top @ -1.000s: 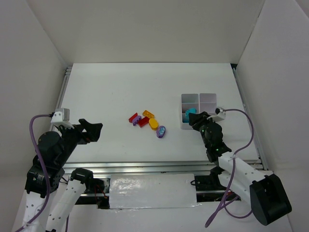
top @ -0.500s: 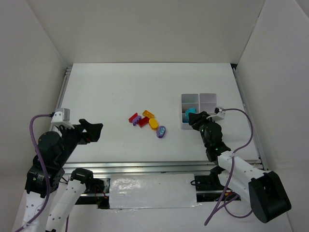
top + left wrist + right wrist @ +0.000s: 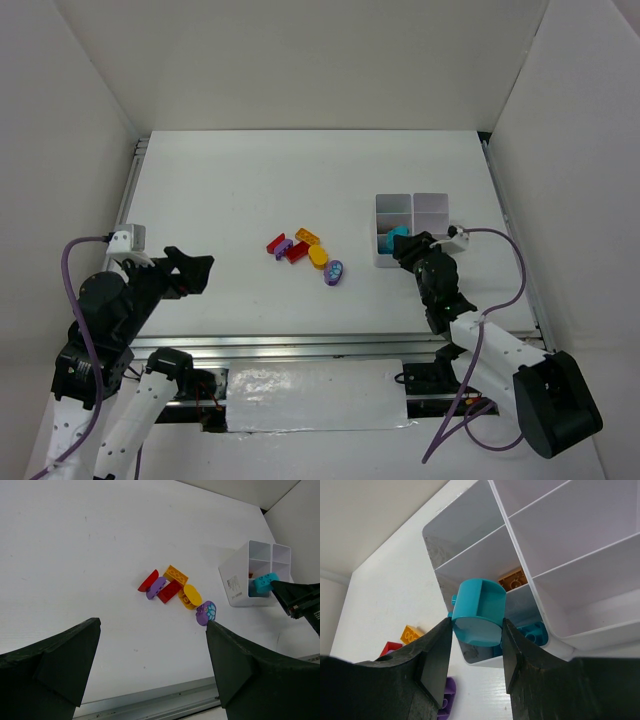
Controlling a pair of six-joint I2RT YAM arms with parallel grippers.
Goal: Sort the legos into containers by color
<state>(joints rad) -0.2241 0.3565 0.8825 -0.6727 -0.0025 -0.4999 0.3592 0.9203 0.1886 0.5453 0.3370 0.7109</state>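
The teal rounded plastic brick (image 3: 481,602) is pinched between the fingers of my right gripper (image 3: 476,630), which is closed on its sides, and it hangs at the near rim of the white six-compartment plastic tray (image 3: 470,525). Just ahead of my fingertips and below them is the nearest compartment, where another teal brick (image 3: 532,631) lies, so I judge a short reach forward will do. My left gripper (image 3: 152,624) hangs wide open and empty, well apart, to the left of the loose bricks (image 3: 170,587).
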